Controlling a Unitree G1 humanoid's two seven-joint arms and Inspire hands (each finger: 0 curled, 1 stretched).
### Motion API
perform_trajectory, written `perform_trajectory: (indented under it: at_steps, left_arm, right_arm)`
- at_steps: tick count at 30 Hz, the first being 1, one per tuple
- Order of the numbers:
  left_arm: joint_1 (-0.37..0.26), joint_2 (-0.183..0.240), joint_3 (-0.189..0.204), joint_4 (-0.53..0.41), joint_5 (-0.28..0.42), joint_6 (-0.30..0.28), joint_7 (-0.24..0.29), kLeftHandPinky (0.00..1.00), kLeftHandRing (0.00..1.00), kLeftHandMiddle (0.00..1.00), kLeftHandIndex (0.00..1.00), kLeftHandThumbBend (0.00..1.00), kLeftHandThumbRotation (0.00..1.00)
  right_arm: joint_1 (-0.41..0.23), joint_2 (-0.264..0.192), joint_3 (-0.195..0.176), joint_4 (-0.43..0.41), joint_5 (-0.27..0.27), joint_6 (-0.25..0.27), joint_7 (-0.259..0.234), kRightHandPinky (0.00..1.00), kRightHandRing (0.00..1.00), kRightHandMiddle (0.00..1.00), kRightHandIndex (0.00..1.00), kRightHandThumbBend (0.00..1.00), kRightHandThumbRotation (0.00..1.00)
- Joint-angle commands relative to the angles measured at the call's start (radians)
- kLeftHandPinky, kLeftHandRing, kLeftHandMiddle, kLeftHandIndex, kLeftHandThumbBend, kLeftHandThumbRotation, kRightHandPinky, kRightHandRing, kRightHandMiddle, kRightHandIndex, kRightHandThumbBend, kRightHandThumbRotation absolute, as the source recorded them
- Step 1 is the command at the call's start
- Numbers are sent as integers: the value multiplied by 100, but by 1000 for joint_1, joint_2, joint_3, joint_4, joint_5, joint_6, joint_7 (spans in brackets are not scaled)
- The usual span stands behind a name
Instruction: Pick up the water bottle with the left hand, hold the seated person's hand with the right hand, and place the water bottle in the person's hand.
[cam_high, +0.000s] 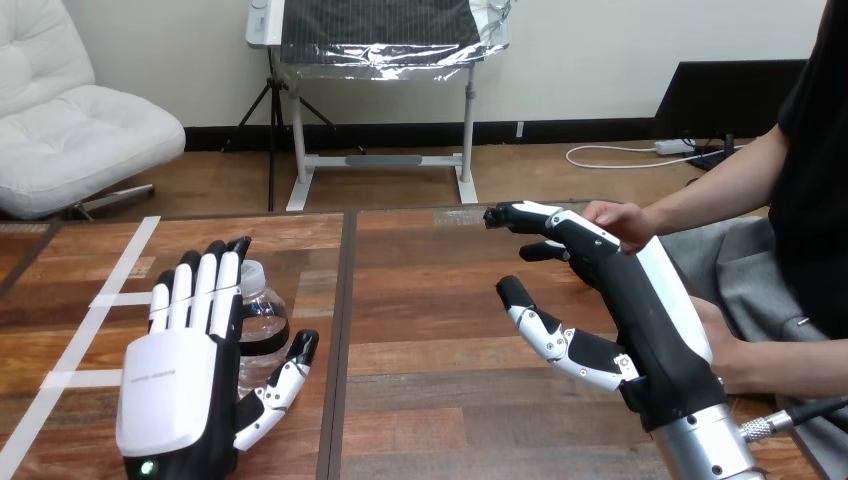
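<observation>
A clear water bottle (263, 322) with a dark label stands on the left part of the wooden table (430, 300). My left hand (185, 370) is open just in front of it, back toward the camera, straight fingers covering the bottle's left side and thumb spread below its right side. My right hand (640, 300) reaches forward at the right, open, fingers bent left at the knuckles and thumb spread to the left. The person's hand (622, 222) lies at the far right against the upper side of my right fingers; no fingers curl round it. The person's other hand (735, 355) sits behind my right wrist.
White tape strips (110, 290) cross the table's left end. A dark seam (343, 320) between two tabletop panels runs just right of the bottle. The person's forearm (715, 195) comes in from the right edge.
</observation>
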Motion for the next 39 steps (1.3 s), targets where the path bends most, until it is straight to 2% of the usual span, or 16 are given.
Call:
perform_trajectory:
  at_steps: [1, 6, 15, 18, 21, 23, 25, 27, 28, 31, 35, 39]
  left_arm:
    - [-82, 4, 22, 14, -10, -31, 35, 100, 100, 100, 100, 41, 100]
    - [-87, 3, 24, 26, -19, -48, 44, 100, 100, 100, 100, 41, 100]
    - [-104, 8, 22, 71, -44, -122, 75, 100, 100, 100, 100, 42, 100]
    - [-106, 2, 30, 81, -79, -155, 60, 100, 100, 100, 100, 43, 100]
    - [-106, -10, 43, 99, -161, -229, 18, 100, 100, 100, 100, 45, 100]
    - [-105, -31, 60, 117, -270, -310, -42, 100, 100, 100, 100, 48, 98]
    - [-103, -46, 71, 126, -343, -355, -88, 100, 100, 100, 100, 51, 92]
    - [-101, -55, 80, 130, -383, -374, -119, 99, 100, 100, 100, 54, 89]
    - [-93, -71, 90, 116, -437, -362, -164, 99, 100, 100, 100, 56, 88]
    - [-80, -99, 109, 93, -537, -338, -251, 99, 100, 100, 100, 63, 85]
    - [-74, -114, 123, 83, -619, -338, -328, 100, 100, 100, 100, 69, 79]
    - [-78, -127, 143, 90, -658, -337, -377, 100, 100, 100, 100, 70, 74]
  right_arm:
    - [-70, 2, -2, -20, 7, -11, -4, 73, 82, 83, 74, 32, 0]
    - [-71, 3, -2, -19, 3, -10, -6, 73, 83, 83, 74, 32, 0]
    - [-68, 2, -1, -24, 0, -4, -4, 74, 83, 83, 74, 31, 0]
    - [-68, 2, -2, -24, -2, -5, -5, 74, 83, 83, 75, 32, 0]
    - [-68, 3, -2, -23, 0, -6, -6, 74, 83, 83, 75, 32, 0]
    - [-67, 3, -2, -24, 0, -3, -5, 74, 83, 83, 75, 32, 0]
    - [-66, 4, -2, -26, 2, -1, -4, 74, 82, 83, 75, 32, 0]
    - [-66, 5, -2, -26, 5, 0, -4, 74, 82, 83, 75, 32, 0]
    - [-66, 5, -1, -25, 6, -2, -3, 74, 82, 83, 74, 32, 0]
    - [-69, 4, -1, -19, 5, -6, -4, 74, 82, 83, 74, 32, 0]
    - [-70, 4, -1, -17, 1, -8, -6, 74, 82, 83, 74, 33, 0]
    - [-71, 3, -1, -15, 1, -10, -5, 73, 82, 82, 74, 33, 0]
